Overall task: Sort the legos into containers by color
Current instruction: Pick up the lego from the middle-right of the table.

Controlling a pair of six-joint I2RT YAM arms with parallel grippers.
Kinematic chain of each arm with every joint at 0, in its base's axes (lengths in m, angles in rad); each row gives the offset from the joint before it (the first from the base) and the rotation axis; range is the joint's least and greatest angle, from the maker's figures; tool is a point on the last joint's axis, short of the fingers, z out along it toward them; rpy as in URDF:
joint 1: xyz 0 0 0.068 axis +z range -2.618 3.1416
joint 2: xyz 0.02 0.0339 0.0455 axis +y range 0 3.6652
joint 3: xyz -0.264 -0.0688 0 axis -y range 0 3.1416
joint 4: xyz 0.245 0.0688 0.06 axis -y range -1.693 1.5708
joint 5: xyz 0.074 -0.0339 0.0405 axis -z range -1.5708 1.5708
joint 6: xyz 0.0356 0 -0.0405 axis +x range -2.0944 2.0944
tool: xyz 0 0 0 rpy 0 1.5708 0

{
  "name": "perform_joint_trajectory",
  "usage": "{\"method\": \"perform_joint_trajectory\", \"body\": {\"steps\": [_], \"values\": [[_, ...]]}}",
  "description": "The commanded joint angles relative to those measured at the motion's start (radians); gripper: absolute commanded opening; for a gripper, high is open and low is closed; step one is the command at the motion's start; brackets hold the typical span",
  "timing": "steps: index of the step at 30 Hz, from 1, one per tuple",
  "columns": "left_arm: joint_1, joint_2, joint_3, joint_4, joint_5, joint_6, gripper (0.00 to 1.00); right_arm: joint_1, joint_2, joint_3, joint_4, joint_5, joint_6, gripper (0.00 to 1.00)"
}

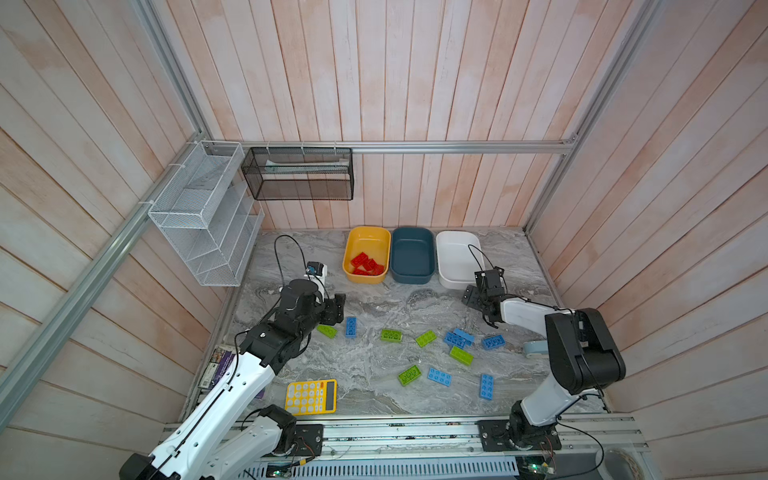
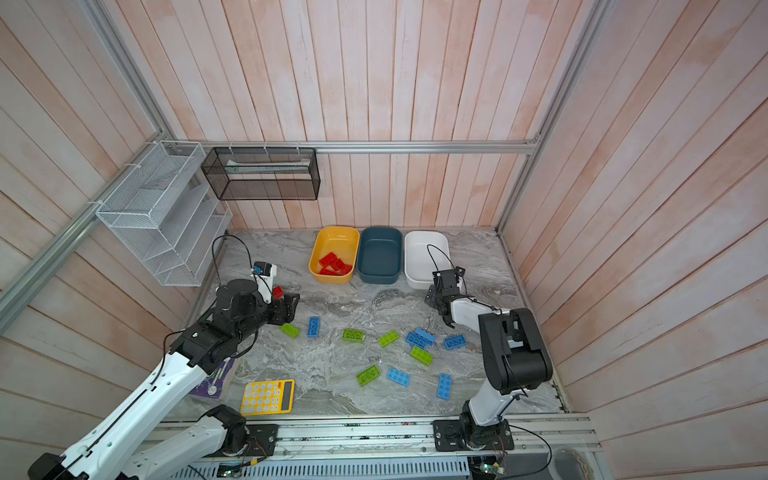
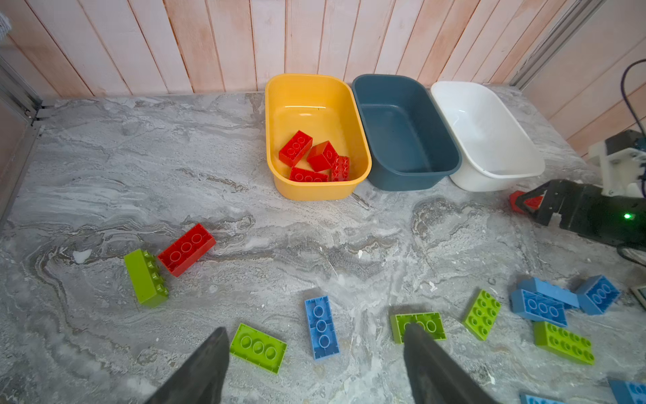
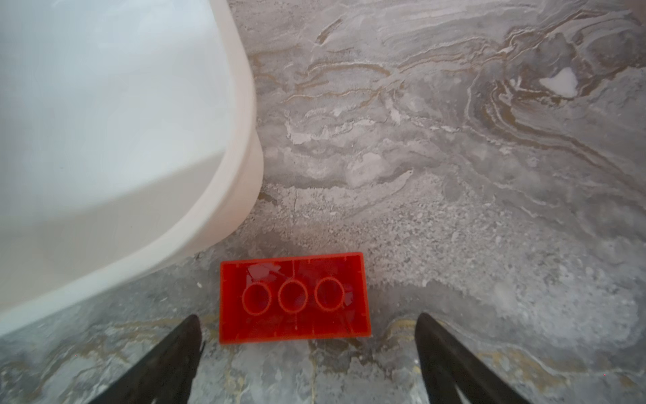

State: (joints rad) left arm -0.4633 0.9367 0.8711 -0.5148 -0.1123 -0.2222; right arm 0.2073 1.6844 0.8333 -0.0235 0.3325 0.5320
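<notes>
Your right gripper (image 4: 309, 316) stands wide open around an upturned red brick (image 4: 294, 297) (not touching it), just beside the white tub (image 4: 241, 147) near the worktop's (image 4: 454, 175) far edge. Your left gripper (image 3: 316, 328) gapes empty above a green brick (image 3: 258, 348) and a blue brick (image 3: 321, 327).

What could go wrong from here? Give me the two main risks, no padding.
1. The right fingers stand open over a red lego lying hollow side up, close to the white tub; coming down, one may strike its wall. Most of the other reds lie in the yellow tub, at the row's far end.
2. The left fingers straddle a blue lego with green legos near both; lowered there, they could catch a green one.
</notes>
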Motion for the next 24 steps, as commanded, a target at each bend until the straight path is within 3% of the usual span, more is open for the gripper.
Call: {"method": "perform_joint_trajectory", "body": {"steps": [1, 13, 20, 24], "values": [[0.003, 0.003, -0.013, 0.03, 0.006, -0.008, 0.79, -0.006, 0.038, 0.043, -0.001, 0.021, 0.005, 0.94], [0.004, -0.002, -0.024, 0.038, 0.002, -0.004, 0.79, -0.014, 0.134, 0.108, 0.008, -0.017, 0.0, 0.86], [0.004, -0.003, -0.024, 0.036, -0.007, -0.002, 0.79, -0.016, 0.143, 0.112, 0.011, -0.043, -0.013, 0.64], [0.003, -0.016, -0.029, 0.038, -0.016, -0.003, 0.79, -0.016, 0.127, 0.099, 0.011, -0.049, -0.019, 0.59]]}}
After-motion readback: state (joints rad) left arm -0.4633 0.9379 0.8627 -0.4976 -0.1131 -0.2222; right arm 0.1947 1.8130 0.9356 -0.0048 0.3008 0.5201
